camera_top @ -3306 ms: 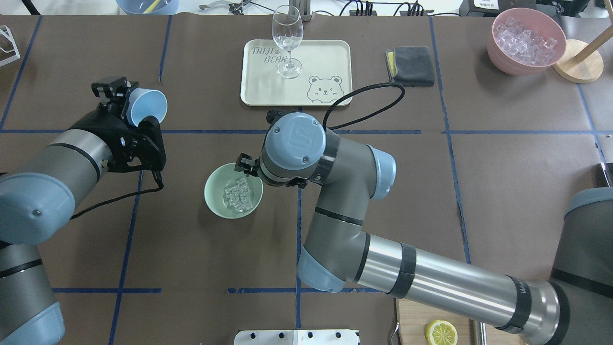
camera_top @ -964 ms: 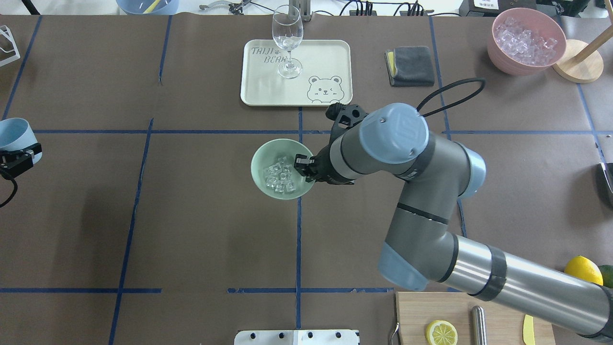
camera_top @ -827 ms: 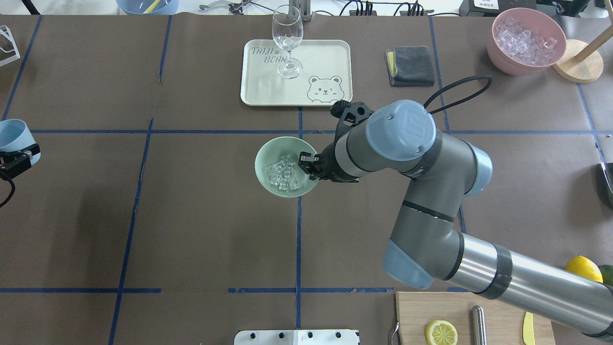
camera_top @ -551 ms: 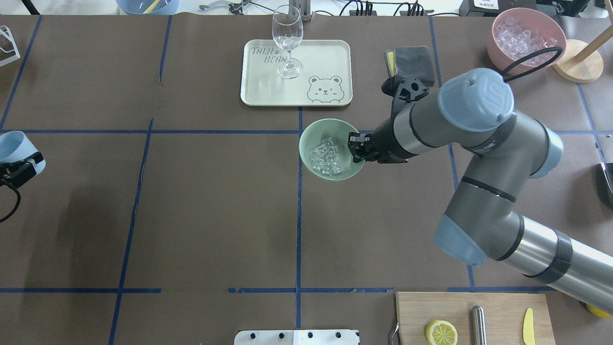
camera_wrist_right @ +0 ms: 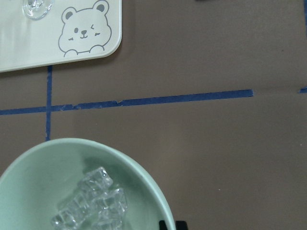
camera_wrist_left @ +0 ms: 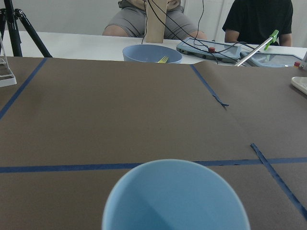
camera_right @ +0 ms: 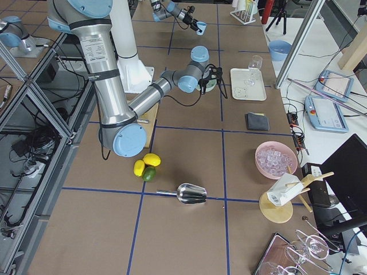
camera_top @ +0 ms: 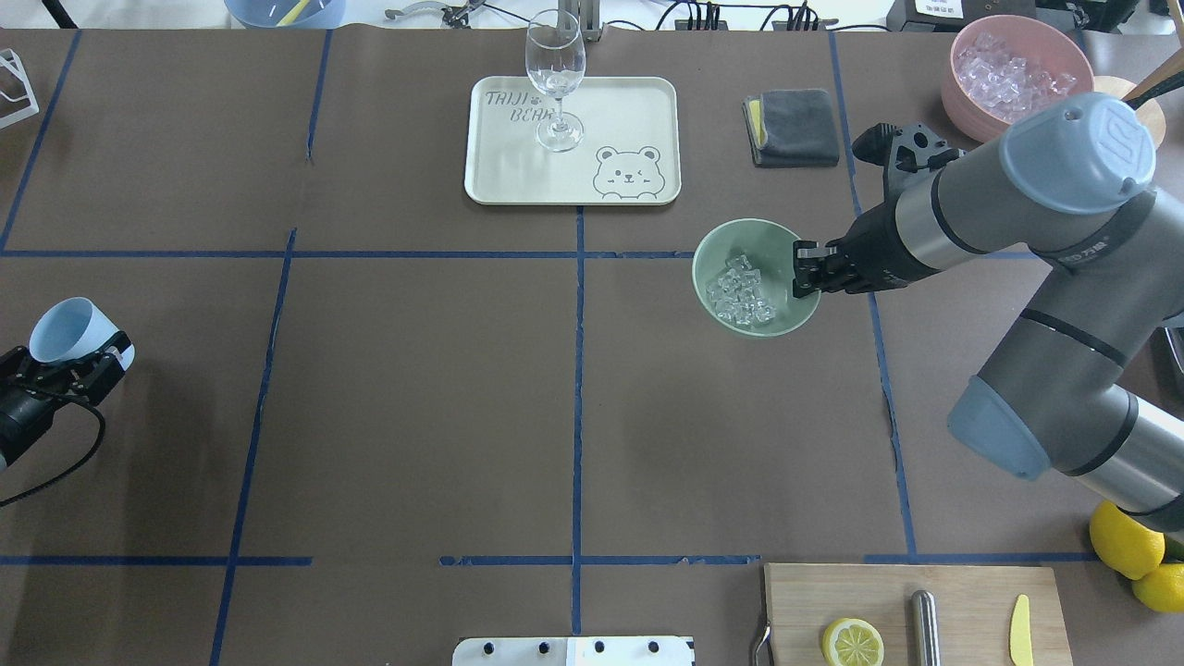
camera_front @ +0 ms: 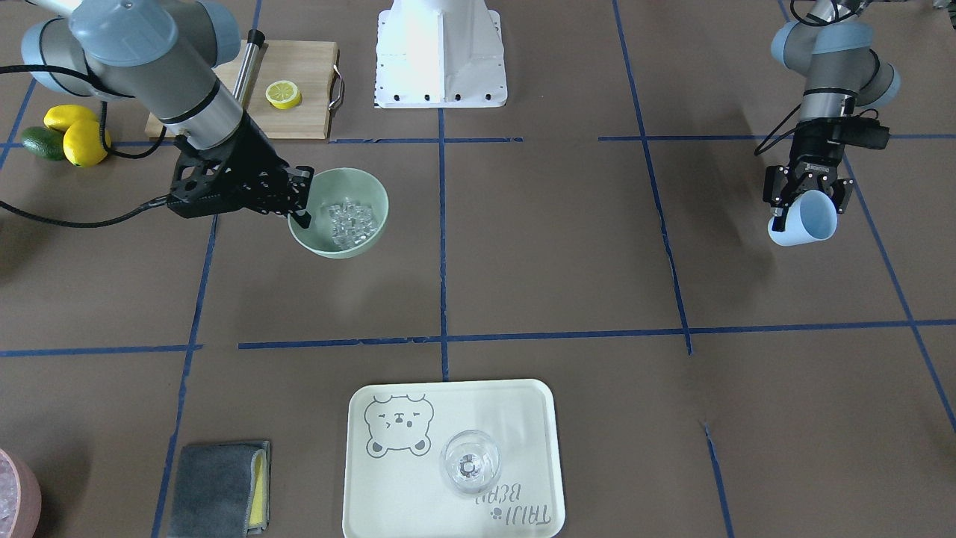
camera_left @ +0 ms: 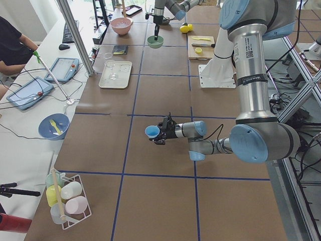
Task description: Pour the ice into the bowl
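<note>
The pale mint-green bowl (camera_top: 768, 242) sits right of the table's centre line, with the ice (camera_top: 740, 291) heaped inside as small clear cubes. My right gripper (camera_top: 803, 270) is shut on the bowl's right rim. The front-facing view shows the same grip, with the bowl (camera_front: 370, 187), the ice (camera_front: 349, 220) and the right gripper (camera_front: 300, 202). The right wrist view looks down on the bowl (camera_wrist_right: 144, 187) and the ice (camera_wrist_right: 91, 201). At the table's far left edge, my left gripper (camera_top: 79, 361) is shut on a light blue cup (camera_top: 69, 333), tilted on its side; the cup (camera_wrist_left: 175, 196) looks empty.
A cream tray (camera_top: 629, 111) with a wine glass (camera_top: 555, 79) stands behind the centre. A grey cloth (camera_top: 795, 127) and a pink bowl (camera_top: 962, 92) of clear cubes lie at the back right. A cutting board (camera_top: 916, 615) and lemons (camera_top: 1124, 541) occupy the front right.
My right arm has carried the bowl with the ice from left of centre to the right half. My left arm has drawn back to the left edge with the cup.
</note>
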`<state>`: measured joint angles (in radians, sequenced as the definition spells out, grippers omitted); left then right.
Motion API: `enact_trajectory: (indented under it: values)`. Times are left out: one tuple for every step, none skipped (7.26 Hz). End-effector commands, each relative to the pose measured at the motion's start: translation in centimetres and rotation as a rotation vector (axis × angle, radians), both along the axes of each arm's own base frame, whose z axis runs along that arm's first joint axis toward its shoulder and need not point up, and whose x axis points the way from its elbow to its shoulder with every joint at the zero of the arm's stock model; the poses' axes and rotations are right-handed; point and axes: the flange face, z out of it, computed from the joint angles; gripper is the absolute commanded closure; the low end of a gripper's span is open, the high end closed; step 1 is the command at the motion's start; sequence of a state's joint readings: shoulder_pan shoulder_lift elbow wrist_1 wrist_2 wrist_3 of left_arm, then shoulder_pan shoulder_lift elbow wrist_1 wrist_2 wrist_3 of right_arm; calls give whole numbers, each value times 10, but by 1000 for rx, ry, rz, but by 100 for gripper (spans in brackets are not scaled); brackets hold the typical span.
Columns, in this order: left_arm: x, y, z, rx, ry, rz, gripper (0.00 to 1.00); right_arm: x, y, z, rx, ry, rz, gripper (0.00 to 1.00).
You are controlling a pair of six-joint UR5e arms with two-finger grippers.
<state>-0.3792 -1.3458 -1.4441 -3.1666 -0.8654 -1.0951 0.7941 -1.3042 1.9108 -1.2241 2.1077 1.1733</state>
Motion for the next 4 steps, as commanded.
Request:
enact_trajectory:
  values:
    - [26, -7, 3, -4, -69, -38, 100, 19, 6, 21, 19, 28, -11, 100]
    - [26, -7, 2, -2, -71, -32, 63, 33, 11, 32, 35, 44, -16, 100]
    - [19, -5, 4, 0, -70, -29, 1, 37, 14, 37, 37, 52, -19, 100]
    - [16, -2, 7, -9, -73, -9, 0, 39, 15, 40, 35, 54, -19, 100]
